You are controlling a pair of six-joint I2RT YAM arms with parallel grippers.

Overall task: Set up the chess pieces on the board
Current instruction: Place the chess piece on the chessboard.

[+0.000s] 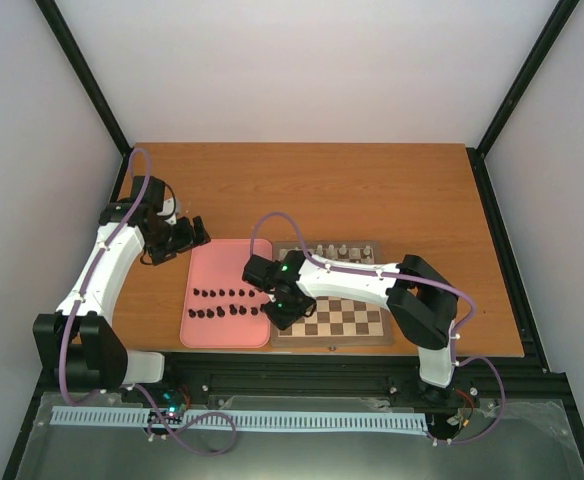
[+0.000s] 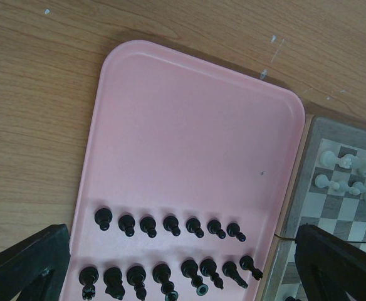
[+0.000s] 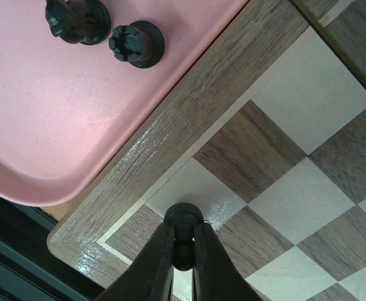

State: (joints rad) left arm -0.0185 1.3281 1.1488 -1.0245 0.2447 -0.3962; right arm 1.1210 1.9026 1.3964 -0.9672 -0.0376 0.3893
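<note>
Gleaming black, chess pieces (image 2: 172,224) (tiny) form two rows.

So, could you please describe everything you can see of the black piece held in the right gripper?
The black piece is small, dark and slightly glossy, with a rounded top; its type is unclear from above. The right gripper is shut on it, a finger on each side. It hangs over the corner of the board beside the pink tray. Whether its base touches the wood cannot be told.
</note>
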